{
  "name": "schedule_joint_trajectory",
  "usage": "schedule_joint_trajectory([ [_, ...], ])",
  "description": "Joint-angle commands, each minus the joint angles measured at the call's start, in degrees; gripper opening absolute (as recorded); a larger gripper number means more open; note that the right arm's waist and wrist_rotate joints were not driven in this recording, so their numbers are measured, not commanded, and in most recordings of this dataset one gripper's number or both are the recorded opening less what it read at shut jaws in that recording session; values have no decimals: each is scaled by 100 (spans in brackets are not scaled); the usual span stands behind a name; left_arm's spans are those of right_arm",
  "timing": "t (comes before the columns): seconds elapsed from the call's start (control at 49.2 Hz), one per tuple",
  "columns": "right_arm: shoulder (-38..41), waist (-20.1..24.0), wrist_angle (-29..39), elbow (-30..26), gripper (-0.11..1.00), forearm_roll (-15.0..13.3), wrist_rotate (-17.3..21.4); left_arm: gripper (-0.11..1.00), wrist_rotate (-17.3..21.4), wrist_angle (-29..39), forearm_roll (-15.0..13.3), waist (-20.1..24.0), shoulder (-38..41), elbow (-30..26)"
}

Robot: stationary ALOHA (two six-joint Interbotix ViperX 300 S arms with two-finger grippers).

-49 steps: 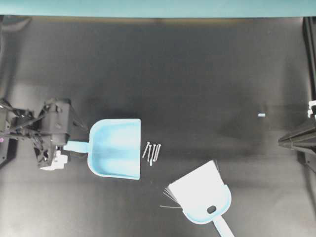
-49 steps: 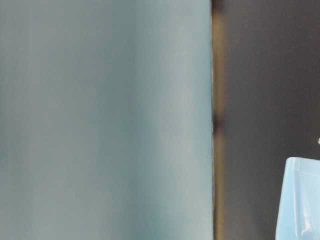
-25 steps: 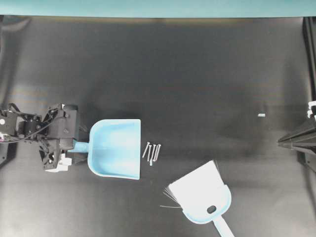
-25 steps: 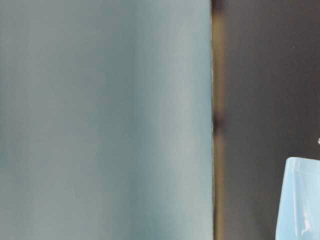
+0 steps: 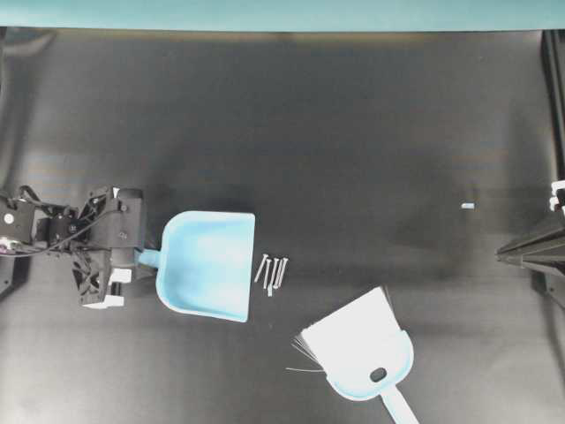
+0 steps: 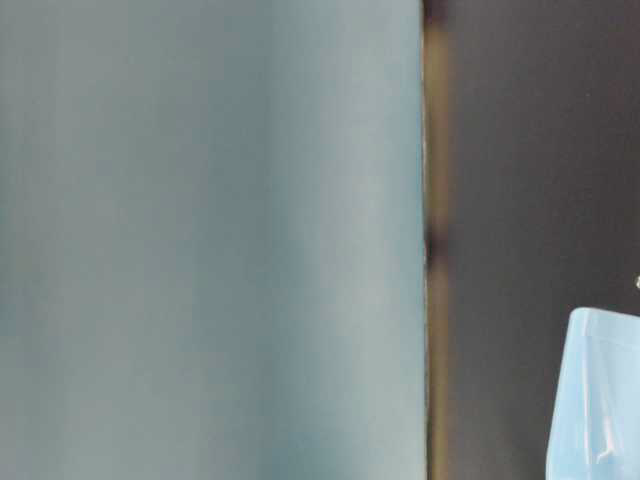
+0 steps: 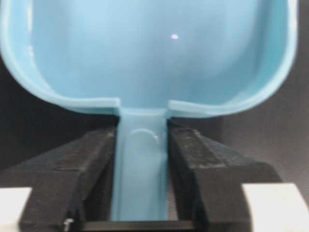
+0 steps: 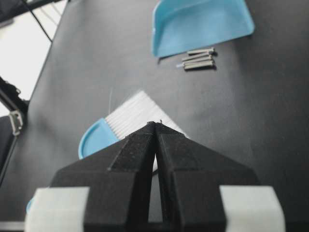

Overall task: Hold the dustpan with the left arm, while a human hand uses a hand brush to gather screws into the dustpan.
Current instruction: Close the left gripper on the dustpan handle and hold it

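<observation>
Robot lab test bench, not a home.
Shown by a plain black table against a bare teal backdrop, black robot arms with exposed wires mounted at either edge, and little else laid out beyond a few props.

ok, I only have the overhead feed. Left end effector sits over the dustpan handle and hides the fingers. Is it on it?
Observer: Left wrist view: the left end effector has its fingers against both sides of the dustpan handle. No gap on either side, so it looks gripped.
Operator: And the right one? It's barely in my frame.
Observer: Right wrist view: the right end effector is shut with nothing in it, off the table, pointing toward the hand brush.
</observation>
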Motion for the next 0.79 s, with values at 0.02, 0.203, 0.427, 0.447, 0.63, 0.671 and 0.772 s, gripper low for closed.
schedule_joint_trajectory([
  [0.02, 26, 0, -35, -26, 0, -9, 0, 31, -9, -53, 18, -62, -35, -70],
  [0.203, 26, 0, -26, -26, 0, -9, 9, 31, -9, -62, 18, -97, -158, 0],
  [0.427, 26, 0, -26, -26, 0, -9, 9, 31, -9, -97, 18, -123, -642, 53],
  [0.447, 26, 0, -35, -18, 0, -9, 0, 31, 0, -88, 18, -123, -712, 53],
  [0.63, 18, 0, -26, -18, 0, -9, 0, 31, 9, -53, 18, -132, -1301, 105],
  [0.671, 18, 0, -26, -26, 0, -9, 9, 31, 0, -53, 18, -132, -1397, 132],
  [0.772, 18, 0, -26, -26, 0, -9, 9, 31, -18, -53, 18, -132, -1538, 220],
])
